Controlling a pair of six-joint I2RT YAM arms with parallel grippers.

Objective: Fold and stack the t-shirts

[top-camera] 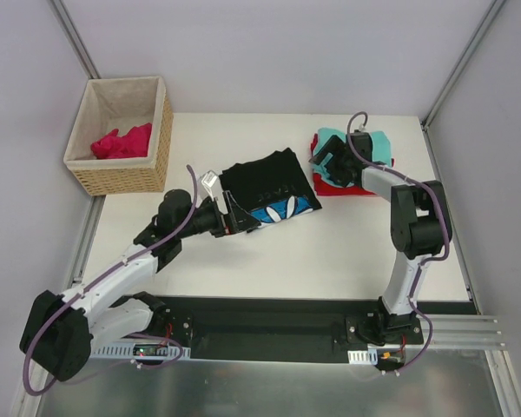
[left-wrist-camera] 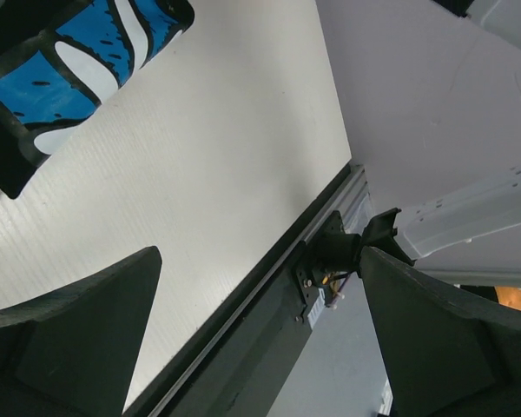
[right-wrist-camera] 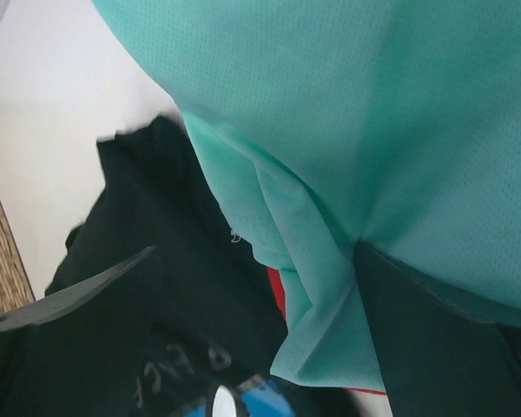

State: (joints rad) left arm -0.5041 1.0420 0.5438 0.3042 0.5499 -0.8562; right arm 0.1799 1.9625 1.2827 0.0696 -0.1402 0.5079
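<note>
Fingers (right-wrist-camera: 443,347) of the right gripper (right-wrist-camera: 256,249) are held apart, so it is read as open. A fold of the soft teal t-shirt (right-wrist-camera: 399,104) is draped against one finger and hangs into the gap, yet nothing is clamped. Directly beneath it the plain red t-shirt (top-camera: 334,187) is laid flat with the teal one on top, which suggests the pile is being built at this spot and its top layer squared up.

Beyond that pile, toward the other arm, the large black t-shirt with a blue-and-white print (top-camera: 265,178) is spread on the white worktop (top-camera: 313,252), and it appears only loosely folded. The left gripper (left-wrist-camera: 260,252) is also spread wide, with nothing between its fingers. It is poised just beside the black shirt's edge, with the printed corner ahead of it and off to one side, probably so that edge can be taken for a fold.

Farthest from both, the magenta-pink t-shirt (top-camera: 122,143) is seen crumpled inside the woven wicker basket (top-camera: 161,130), not yet fetched.
</note>
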